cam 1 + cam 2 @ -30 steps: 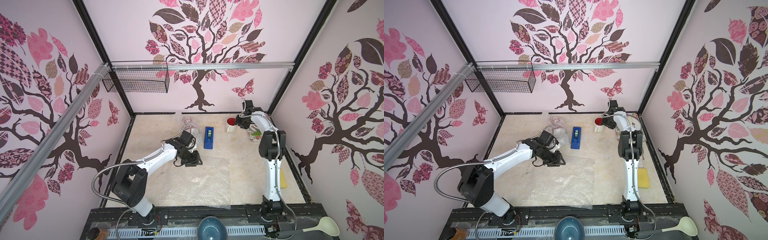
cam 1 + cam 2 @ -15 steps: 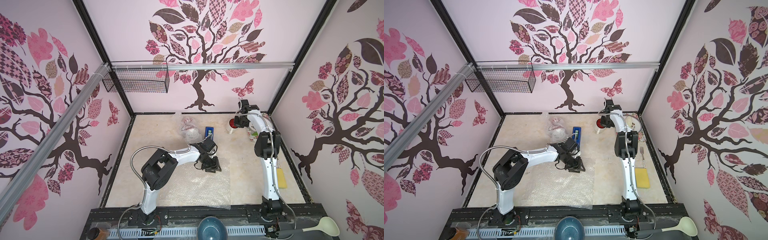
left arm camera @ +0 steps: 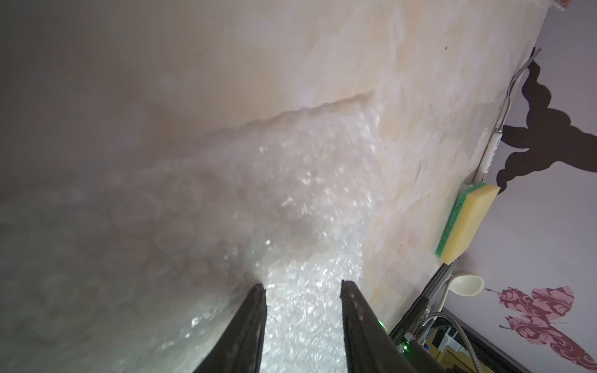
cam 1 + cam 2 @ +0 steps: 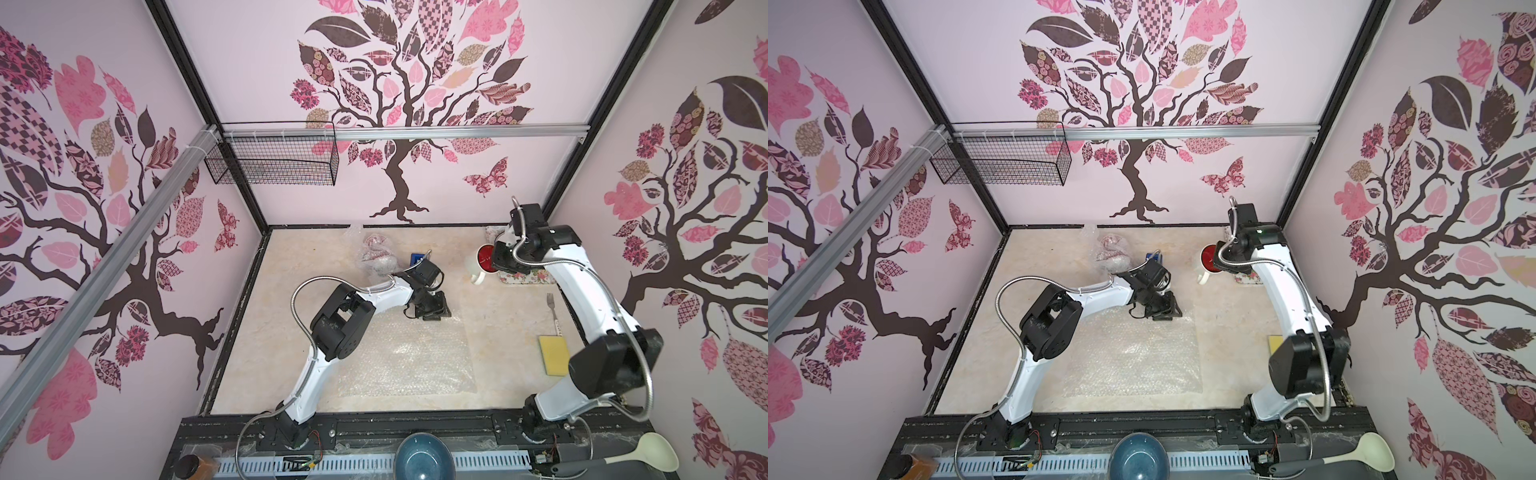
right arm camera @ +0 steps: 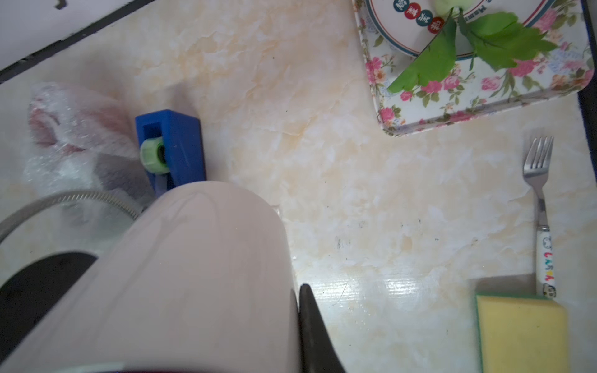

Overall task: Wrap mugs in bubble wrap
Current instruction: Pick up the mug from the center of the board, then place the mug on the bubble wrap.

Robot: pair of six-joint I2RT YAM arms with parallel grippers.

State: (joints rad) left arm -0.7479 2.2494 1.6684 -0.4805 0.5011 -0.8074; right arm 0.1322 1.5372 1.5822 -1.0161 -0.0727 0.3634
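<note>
A white mug (image 4: 477,266) with a red inside is held up in the air at the back right, beside a floral tray. My right gripper (image 4: 496,259) is shut on the white mug's rim. In the right wrist view the white mug's wall (image 5: 193,274) fills the near side; one finger (image 5: 308,323) lies against its outside and the other is hidden. A flat sheet of bubble wrap (image 4: 407,353) (image 4: 1133,361) lies mid-table. My left gripper (image 4: 436,309) (image 3: 303,285) hangs open over the sheet's far edge, holding nothing. A bubble-wrapped reddish bundle (image 4: 376,251) (image 5: 74,129) sits at the back.
A blue tape dispenser (image 4: 417,259) (image 5: 171,145) stands next to the bundle. The floral tray (image 4: 523,276), a fork (image 4: 552,307) and a yellow sponge (image 4: 552,353) line the right side. A blue bowl (image 4: 424,457) and a ladle (image 4: 648,457) rest on the front rail.
My left arm swung right, from the middle of the sheet's far edge to its far right part. My right gripper closed on the white mug's rim.
</note>
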